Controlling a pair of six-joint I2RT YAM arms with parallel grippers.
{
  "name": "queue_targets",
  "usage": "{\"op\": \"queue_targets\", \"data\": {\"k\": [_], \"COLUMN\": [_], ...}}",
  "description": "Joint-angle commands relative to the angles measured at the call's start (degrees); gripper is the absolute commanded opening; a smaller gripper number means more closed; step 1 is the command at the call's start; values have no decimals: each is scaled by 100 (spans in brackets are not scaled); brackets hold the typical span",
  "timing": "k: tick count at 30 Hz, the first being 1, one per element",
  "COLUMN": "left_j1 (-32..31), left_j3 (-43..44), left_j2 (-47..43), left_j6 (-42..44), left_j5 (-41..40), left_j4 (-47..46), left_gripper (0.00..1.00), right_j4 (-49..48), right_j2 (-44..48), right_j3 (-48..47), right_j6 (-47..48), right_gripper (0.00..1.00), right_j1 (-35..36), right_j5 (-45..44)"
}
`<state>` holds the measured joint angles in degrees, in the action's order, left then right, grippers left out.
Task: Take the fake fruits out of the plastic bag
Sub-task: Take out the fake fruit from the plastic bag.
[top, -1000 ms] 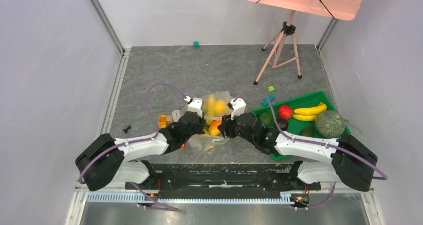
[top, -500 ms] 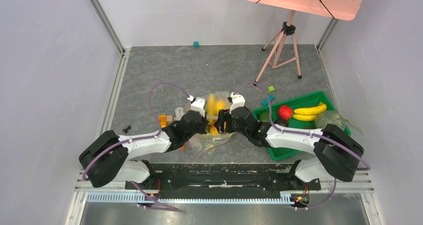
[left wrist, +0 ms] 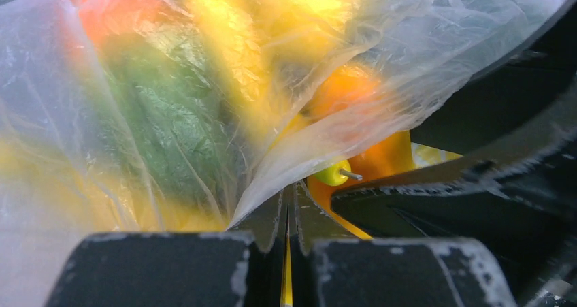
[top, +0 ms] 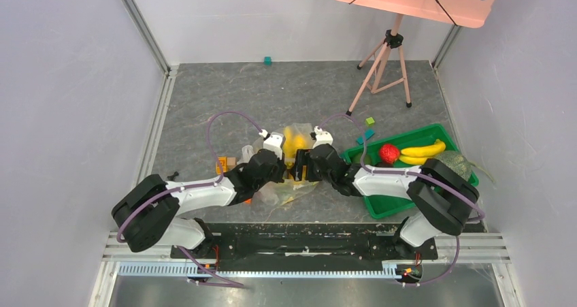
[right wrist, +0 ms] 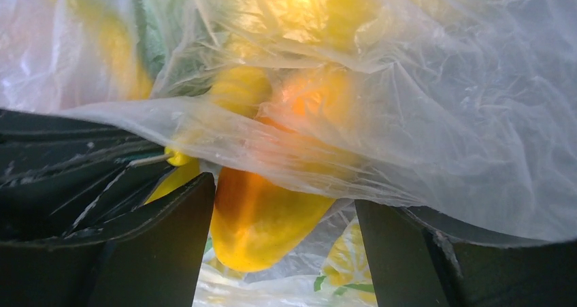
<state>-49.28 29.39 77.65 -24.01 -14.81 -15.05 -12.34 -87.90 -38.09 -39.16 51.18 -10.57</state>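
Note:
The plastic bag [top: 284, 188] lies crumpled between both arms, with yellow fake fruits [top: 294, 141] showing through it. My left gripper [left wrist: 294, 191] is shut, pinching the bag's film [left wrist: 170, 116] at its tips; green, yellow and red fruit blur behind the film. My right gripper [right wrist: 286, 212] is open at the bag's mouth. An orange-yellow fruit [right wrist: 262, 218] hangs between its fingers, close to the left finger [right wrist: 170, 239] and half under the film [right wrist: 442, 116]. A small yellow-green stemmed fruit [left wrist: 333, 173] sits beside it. In the top view the two grippers [top: 284, 165] [top: 301, 165] nearly meet.
A green tray [top: 381, 205] at the right holds a banana [top: 423, 150], a red fruit [top: 389, 152] and a netted melon [top: 450, 158]. An orange block [top: 221, 164] lies left of the bag. A tripod [top: 384, 69] stands behind, with small blocks [top: 369, 121] near it.
My right gripper has moved left to the bag's mouth and opened wider. The left gripper stayed shut and shifted slightly to the right.

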Motion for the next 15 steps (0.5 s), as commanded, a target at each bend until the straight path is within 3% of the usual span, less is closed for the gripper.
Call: {"op": "queue_targets", "data": {"k": [1, 6, 12, 15], "left_j1": [-12, -7, -12, -12], "left_j3": [227, 257, 269, 284], "left_j2": [79, 122, 131, 149], "left_j6": [213, 226, 230, 237], "left_j5": [98, 127, 93, 49], "left_j4": [-58, -21, -5, 23], "left_gripper": [2, 2, 2, 2], "right_j4": [-34, 94, 196, 164], "right_j2": [-331, -691, -601, -245], "right_j3": [-274, -508, -411, -276], "right_j6": [-241, -169, 7, 195], "right_gripper": [78, 77, 51, 46], "right_j1": [-132, -151, -152, -152], "right_j5": [-45, -139, -424, -531]}}
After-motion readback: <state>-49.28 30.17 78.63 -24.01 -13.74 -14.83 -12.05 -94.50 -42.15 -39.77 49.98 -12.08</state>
